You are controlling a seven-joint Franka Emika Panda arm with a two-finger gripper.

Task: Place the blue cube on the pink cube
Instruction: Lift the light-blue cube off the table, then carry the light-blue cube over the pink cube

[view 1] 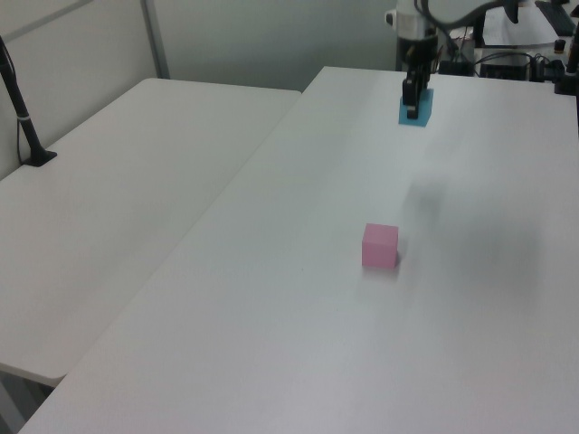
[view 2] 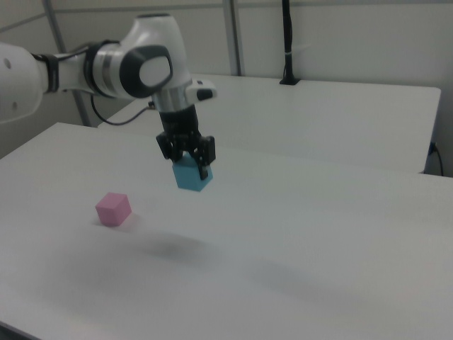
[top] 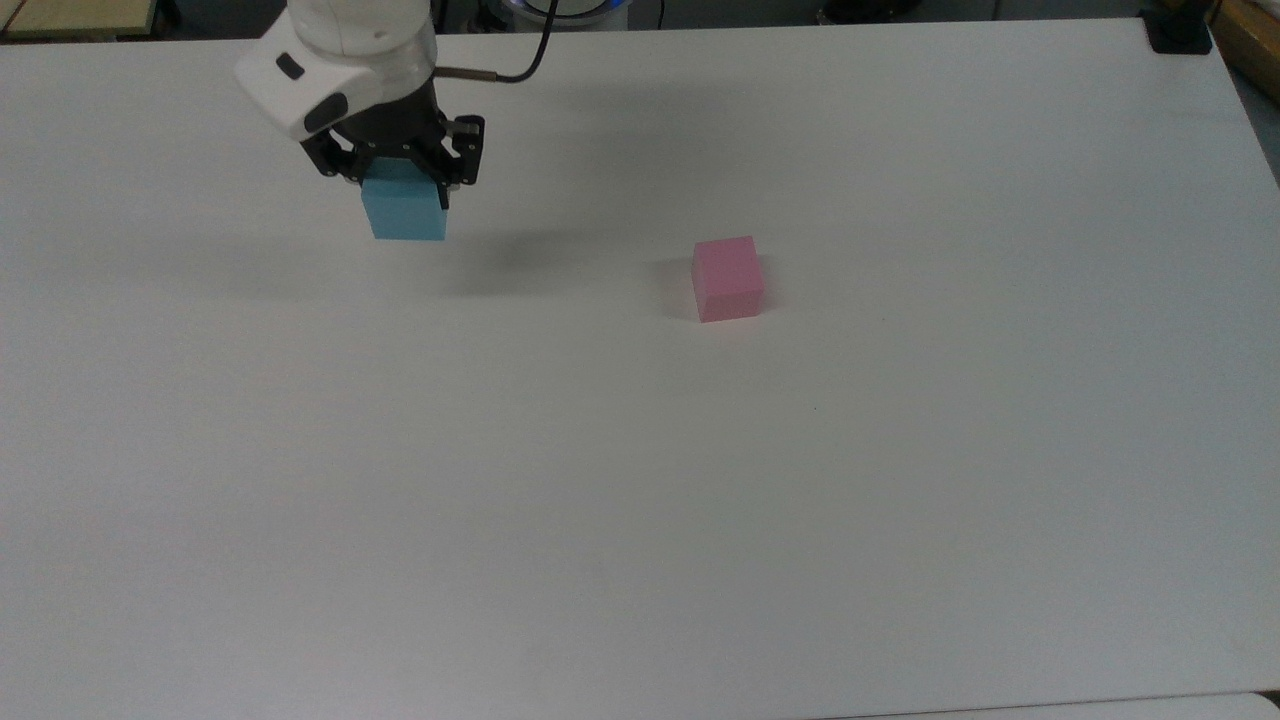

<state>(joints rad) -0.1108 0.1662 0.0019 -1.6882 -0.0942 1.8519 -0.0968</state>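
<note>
gripper (top: pixel 400 185) pinches blue cube (top: pixel 404 212), upper left of top view | raised off table (top: pixel 640 500) to clear pink cube (top: pixel 728 278) | pink cube mid-frame, well apart, top bare

White table (top: pixel 640 520), matte, plain top. Directly on it: pink cube (top: pixel 728 278), flat on one face, upright, well apart from gripper (top: pixel 398 180) — off to the top view's right of it & lower. Soft shadow on tabletop betw. gripper & pink cube. 2nd white table (view 1: pixel 118 199) abuts at the left view's left.
</note>
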